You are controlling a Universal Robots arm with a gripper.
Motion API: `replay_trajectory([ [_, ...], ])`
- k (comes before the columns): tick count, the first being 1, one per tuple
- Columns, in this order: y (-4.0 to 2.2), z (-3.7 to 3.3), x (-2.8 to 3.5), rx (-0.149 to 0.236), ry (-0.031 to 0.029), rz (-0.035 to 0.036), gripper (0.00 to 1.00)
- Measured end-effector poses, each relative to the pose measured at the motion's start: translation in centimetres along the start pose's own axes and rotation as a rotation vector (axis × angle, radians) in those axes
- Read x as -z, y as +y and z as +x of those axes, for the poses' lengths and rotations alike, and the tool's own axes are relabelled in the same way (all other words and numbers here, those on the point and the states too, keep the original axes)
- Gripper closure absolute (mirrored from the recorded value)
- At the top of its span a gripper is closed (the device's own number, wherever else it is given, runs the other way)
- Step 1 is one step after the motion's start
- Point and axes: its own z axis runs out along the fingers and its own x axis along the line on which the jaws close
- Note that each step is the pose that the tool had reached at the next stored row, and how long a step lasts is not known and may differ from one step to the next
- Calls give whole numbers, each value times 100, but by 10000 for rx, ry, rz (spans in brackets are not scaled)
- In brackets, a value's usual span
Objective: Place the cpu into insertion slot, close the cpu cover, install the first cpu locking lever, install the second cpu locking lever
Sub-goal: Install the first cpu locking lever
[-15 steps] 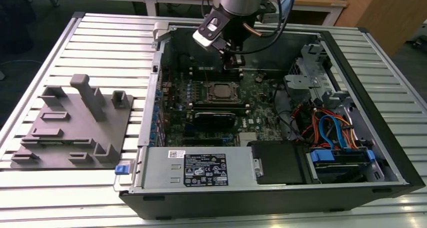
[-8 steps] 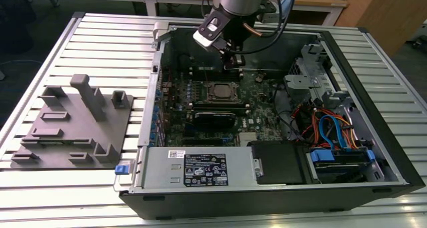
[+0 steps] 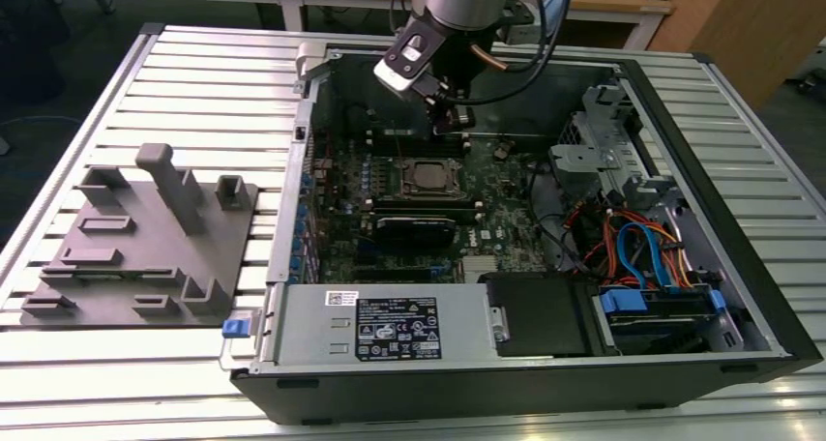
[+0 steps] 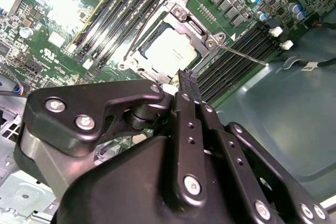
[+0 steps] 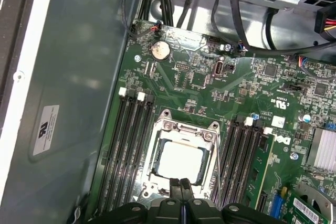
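Inside the open black computer case [image 3: 516, 395], on the green circuit board [image 5: 247, 85], long black memory slots [image 5: 128, 150] crowd both sides of the square black-framed insertion slot [image 5: 155, 165]. Dull silver-grey square cpu [image 5: 181, 161] sits in it, thin silver windowed cpu cover [image 5: 189, 128] lying flat around it. Black gripper [image 5: 181, 183] hovers at the socket's edge, fingers pressed together, empty. Thin metal lever [image 4: 244, 55] juts over the slots.

Silver cpu [image 5: 181, 162] flat in insertion slot [image 5: 153, 157], cpu cover [image 5: 189, 129] closed over it
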Motion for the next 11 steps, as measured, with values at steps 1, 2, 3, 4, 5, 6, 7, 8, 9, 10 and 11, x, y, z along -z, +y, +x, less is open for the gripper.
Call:
replay_trajectory([
  [1,0,0,0,19,-1,1,89],
  [2,0,0,0,44,-1,2,89],
  [3,0,0,0,71,-2,4,89],
  [4,0,0,0,99,-3,5,89],
  [5,0,0,0,128,-3,6,89],
  [6,0,0,0,152,-3,7,89],
  [7,0,-1,0,174,-3,8,89],
  [8,0,-1,0,194,-3,9,89],
  [9,0,-1,0,214,-4,9,89],
  [10,0,-1,0,234,-4,11,89],
  [11,0,-1,0,254,-5,12,89],
])
